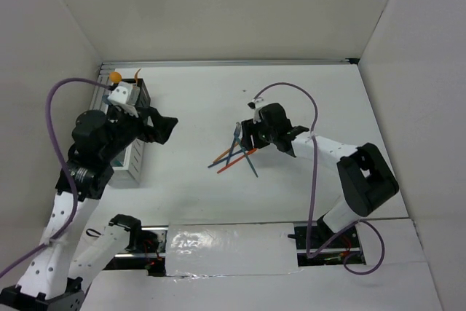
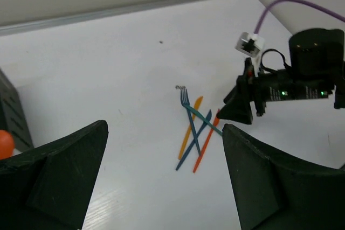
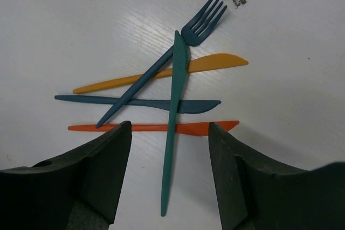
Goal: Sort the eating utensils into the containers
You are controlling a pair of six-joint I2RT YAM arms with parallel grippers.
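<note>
bins (image 1: pixel 135 158) half hidden behind left arm (image 1: pixel 98 140) | left gripper (image 2: pixel 164 133) fingers apart, empty | right gripper (image 3: pixel 170 133) fingers apart, astride teal knife (image 3: pixel 176 79)

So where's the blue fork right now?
In the right wrist view the blue fork lies on the table just beyond the right gripper, crossing the teal knife and the yellow-orange knife.

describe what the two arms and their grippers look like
Both arms have white links and bulky black joints. A purple cable loops along the left arm; another runs along the right arm to a white plug. The left gripper and right gripper are matte black with broad wedge-shaped fingers.
</note>
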